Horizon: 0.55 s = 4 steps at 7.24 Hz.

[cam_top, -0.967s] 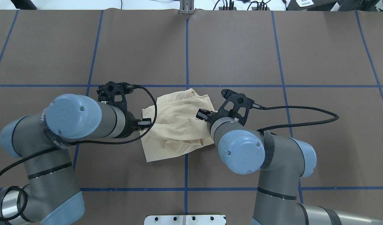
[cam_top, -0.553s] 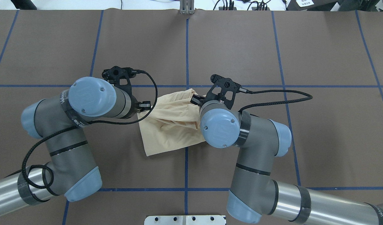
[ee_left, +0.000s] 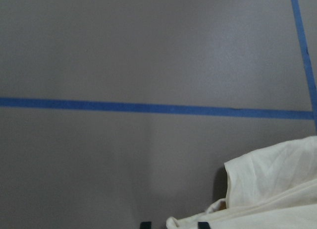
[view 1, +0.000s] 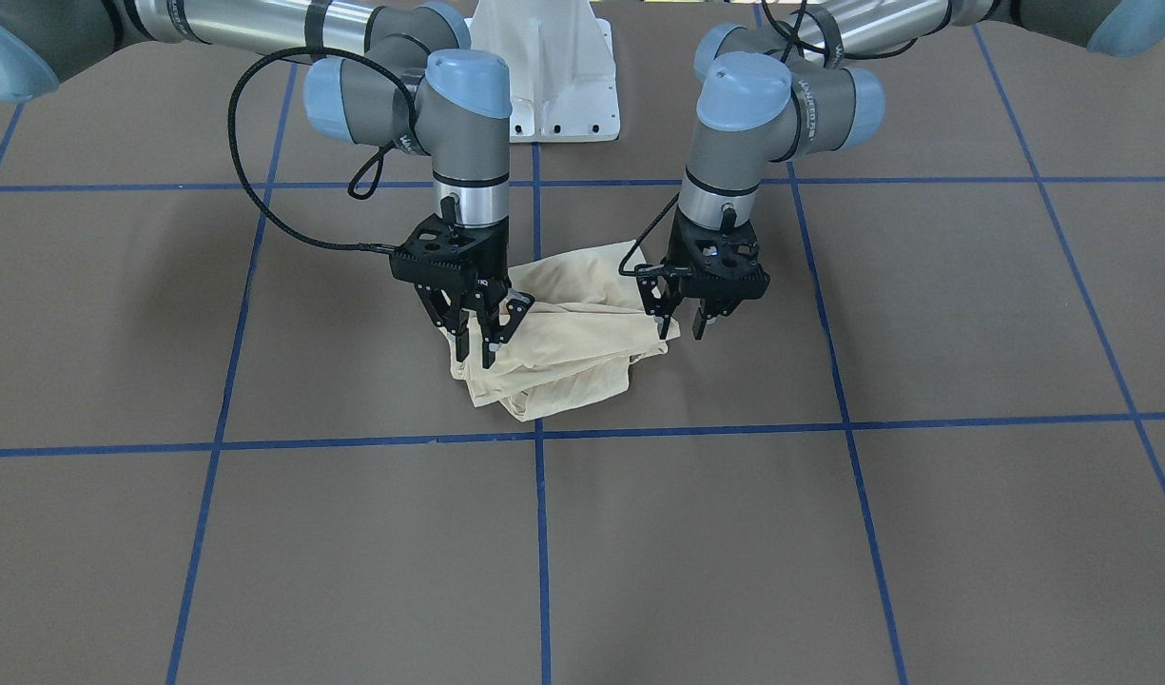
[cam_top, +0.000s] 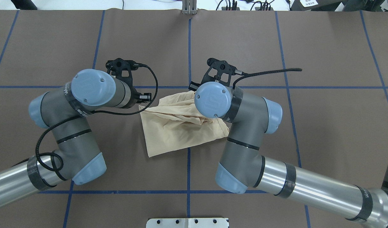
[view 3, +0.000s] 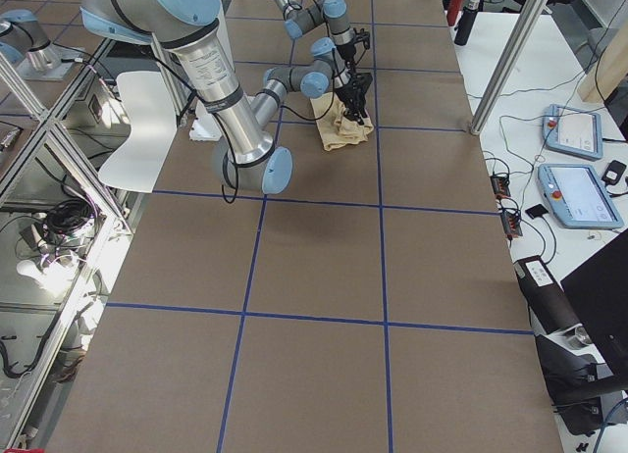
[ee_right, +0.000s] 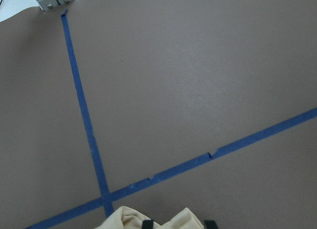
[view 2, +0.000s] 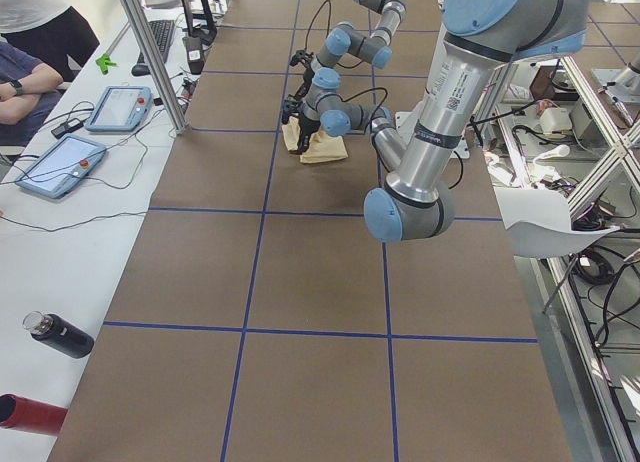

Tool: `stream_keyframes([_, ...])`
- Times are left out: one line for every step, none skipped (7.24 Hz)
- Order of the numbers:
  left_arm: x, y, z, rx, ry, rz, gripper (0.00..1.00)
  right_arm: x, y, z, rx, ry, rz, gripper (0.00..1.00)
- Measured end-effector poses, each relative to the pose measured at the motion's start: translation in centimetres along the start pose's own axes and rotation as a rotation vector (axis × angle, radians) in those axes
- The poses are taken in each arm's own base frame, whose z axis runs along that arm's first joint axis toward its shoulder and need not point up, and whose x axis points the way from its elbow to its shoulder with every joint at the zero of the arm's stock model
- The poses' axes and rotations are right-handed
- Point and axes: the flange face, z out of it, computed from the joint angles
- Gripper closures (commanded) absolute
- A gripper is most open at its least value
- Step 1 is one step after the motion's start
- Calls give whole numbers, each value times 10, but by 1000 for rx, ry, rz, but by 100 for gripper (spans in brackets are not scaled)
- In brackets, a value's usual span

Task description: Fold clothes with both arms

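The clothes are one pale cream shirt [view 1: 572, 333] lying in a crumpled, folded bundle on the brown table; it also shows from overhead [cam_top: 171, 126]. Its print is hidden. My left gripper [view 1: 682, 323] hangs just above the shirt's edge on the view's right, fingers apart. My right gripper [view 1: 477, 354] stands open over the opposite edge. In the left wrist view the gripper [ee_left: 173, 224] shows two tips with a shirt fold [ee_left: 277, 189] lying between and beside them. The right wrist view shows my right gripper [ee_right: 178, 223] with the shirt [ee_right: 129, 219] bunched by its tips.
Blue tape lines [cam_top: 189, 57] divide the brown table cover. The white pedestal base [view 1: 544, 76] sits behind the arms. A metal bracket [cam_top: 189, 8] stands at the far edge. Beside the table are seated people [view 2: 30, 42], control tablets [view 2: 60, 167] and a dark bottle [view 2: 60, 334].
Both grippers have moved toward the table's far side, carrying the shirt's side edges with them. The shirt's right-hand flap has since dropped flat on the table.
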Motion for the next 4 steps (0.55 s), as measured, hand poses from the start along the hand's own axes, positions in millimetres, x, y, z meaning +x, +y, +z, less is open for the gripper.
stream_keyframes([-12,-14,-7,8,6,66,0,-10,-9,-9,-58,-7,6,0])
stream_keyframes([-22,-22,-13,10,11,114,0,-19,-1,-18,-94,-1,2,0])
stream_keyframes([-27,-26,-18,8,18,139,0,-25,25,-23,-113,17,-12,1])
stream_keyframes([-30,-28,-21,9,23,149,0,-25,62,-23,-118,41,-37,2])
